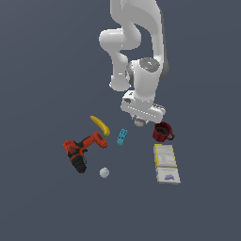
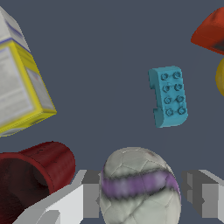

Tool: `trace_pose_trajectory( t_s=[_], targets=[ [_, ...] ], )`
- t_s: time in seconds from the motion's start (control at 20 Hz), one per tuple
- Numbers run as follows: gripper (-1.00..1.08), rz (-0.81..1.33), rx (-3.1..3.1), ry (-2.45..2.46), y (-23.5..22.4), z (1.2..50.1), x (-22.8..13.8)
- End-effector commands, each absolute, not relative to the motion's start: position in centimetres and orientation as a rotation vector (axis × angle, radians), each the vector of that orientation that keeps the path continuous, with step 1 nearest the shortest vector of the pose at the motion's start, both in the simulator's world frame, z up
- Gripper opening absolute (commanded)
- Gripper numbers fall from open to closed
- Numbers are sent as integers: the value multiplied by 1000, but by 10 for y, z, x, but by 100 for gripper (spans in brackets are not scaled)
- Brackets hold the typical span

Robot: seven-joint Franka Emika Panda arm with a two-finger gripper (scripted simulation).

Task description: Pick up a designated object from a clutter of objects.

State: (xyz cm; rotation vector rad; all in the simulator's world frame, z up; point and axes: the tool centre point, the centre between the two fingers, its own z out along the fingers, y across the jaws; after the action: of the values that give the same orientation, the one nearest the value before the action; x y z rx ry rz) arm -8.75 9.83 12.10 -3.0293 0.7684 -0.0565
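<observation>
Wrist view shows the small marked ball (image 2: 140, 188), whitish-grey with a purple band, sitting between the two fingers (image 2: 72, 203) of the gripper (image 2: 142, 197); the left pad appears to touch it, while a narrow gap shows on the other side, so I cannot tell whether the grasp is closed. In the exterior view the gripper (image 1: 139, 121) hangs low under the white arm (image 1: 136, 47), and the ball (image 1: 139, 122) peeks out just beneath it. Taking the ball as the clock's centre in that view, the red mug (image 1: 163, 132) lies near at 4 o'clock, the teal block (image 1: 122, 137) near at 8, the banana (image 1: 100, 125) at 9, the drill (image 1: 82, 149) farther at 8, the yellow-white box (image 1: 166, 163) at 5, and the white lump (image 1: 104, 172) at 7.
</observation>
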Motion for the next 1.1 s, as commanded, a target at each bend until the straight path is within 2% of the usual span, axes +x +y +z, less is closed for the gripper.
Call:
trace_pose_trajectory(
  t_s=[0.0, 1.05],
  targets=[
    [-100, -54, -3029, 767, 93, 140, -92],
    [-100, -17, -3039, 762, 46, 311, -128]
  ],
)
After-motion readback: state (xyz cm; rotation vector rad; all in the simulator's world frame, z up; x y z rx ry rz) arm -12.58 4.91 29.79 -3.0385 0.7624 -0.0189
